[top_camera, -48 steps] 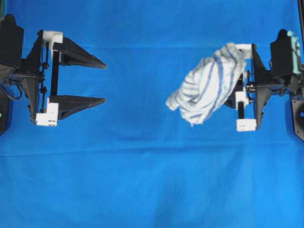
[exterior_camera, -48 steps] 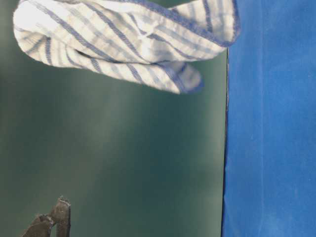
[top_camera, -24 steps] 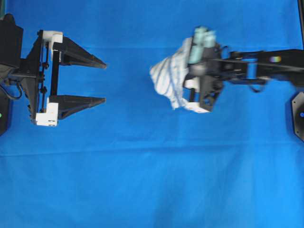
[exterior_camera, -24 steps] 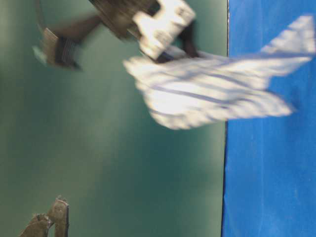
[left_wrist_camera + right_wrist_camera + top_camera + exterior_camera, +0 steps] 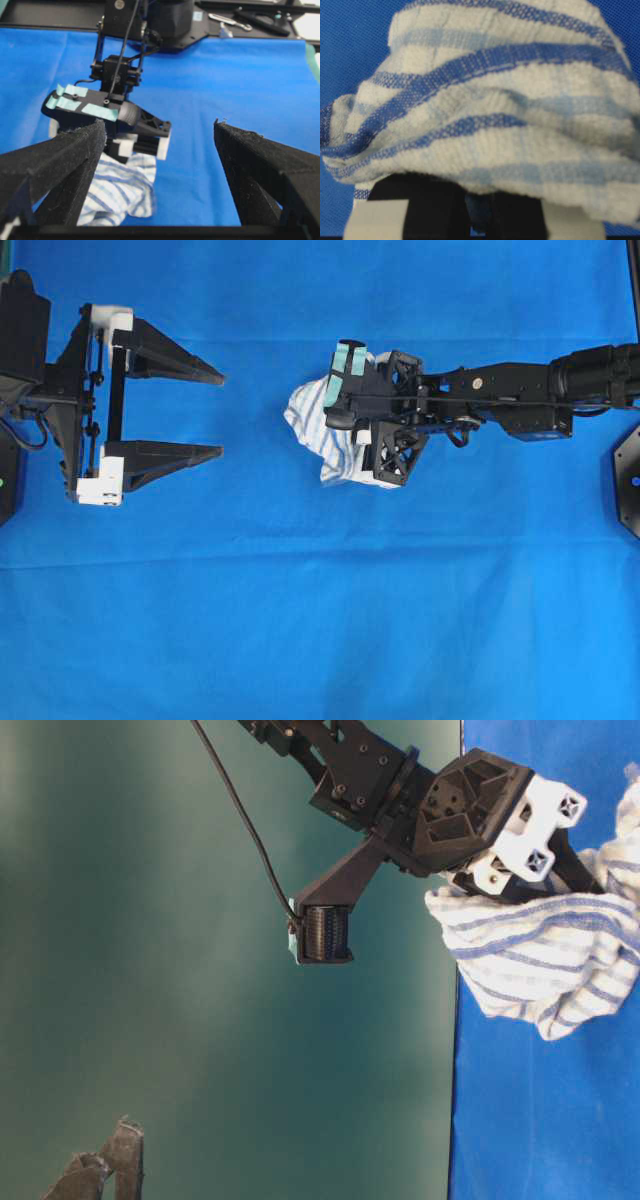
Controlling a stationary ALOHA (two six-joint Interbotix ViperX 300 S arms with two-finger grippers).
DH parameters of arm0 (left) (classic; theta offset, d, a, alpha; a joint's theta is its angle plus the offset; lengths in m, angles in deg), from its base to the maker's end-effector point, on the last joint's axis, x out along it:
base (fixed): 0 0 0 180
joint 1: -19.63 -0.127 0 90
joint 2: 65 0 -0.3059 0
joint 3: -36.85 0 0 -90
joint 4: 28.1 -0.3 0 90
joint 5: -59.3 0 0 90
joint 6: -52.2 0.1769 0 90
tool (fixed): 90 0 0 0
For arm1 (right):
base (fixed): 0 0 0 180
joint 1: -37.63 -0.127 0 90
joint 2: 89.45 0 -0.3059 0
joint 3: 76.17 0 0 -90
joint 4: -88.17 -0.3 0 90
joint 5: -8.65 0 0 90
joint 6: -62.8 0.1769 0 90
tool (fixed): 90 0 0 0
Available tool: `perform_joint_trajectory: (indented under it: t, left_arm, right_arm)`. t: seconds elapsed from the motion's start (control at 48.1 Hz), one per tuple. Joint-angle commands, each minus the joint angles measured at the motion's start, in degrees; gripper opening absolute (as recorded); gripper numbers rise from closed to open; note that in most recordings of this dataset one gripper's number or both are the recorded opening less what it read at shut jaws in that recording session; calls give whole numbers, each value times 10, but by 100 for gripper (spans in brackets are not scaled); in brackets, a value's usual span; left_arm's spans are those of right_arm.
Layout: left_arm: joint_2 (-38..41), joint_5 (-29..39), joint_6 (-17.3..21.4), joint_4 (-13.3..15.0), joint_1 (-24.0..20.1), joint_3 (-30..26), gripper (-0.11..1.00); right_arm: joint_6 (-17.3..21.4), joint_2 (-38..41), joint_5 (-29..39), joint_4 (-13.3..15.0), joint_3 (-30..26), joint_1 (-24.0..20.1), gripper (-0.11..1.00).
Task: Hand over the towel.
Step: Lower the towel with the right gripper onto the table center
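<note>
Striped towel pinched in right end effector, held mid-desk above blue cloth. Left end effector spread wide, well apart from towel. Advised: hanging bunch to be presented squarely between spread jaws; pinch to be kept until left closure is confirmed.

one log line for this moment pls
right gripper: shut on towel, mid-table | left gripper: open, apart from towel | handover: not yet done

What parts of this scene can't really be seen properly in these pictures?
- Right end effector fingertips: buried in the towel in every view.
- Towel's full shape: the right arm covers it overhead; the right edge cuts it off in the table-level view.
- Whether the towel touches the blue cloth: cannot tell.
- Left end effector: open; only two fingertips show at table level, bottom left.
</note>
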Motion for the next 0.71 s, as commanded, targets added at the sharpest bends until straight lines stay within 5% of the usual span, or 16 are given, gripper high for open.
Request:
perform_joint_trajectory:
  t: [0.0, 0.291, 0.52, 0.686]
  left_arm:
    - [-1, -4, 0, -1, -2, -5, 92]
    - [-1, -5, -1, -1, -2, -4, 92]
    - [-1, -5, -1, -1, -1, -3, 92]
    - [-1, -5, -1, -1, -1, -4, 92]
  right_arm:
    - [1, -8, 0, -1, -8, -3, 3]
    - [8, -8, 2, -1, -11, -3, 5]
    - [9, -47, 13, 1, -5, -3, 66]
    - [7, -146, 27, 3, 6, -3, 70]
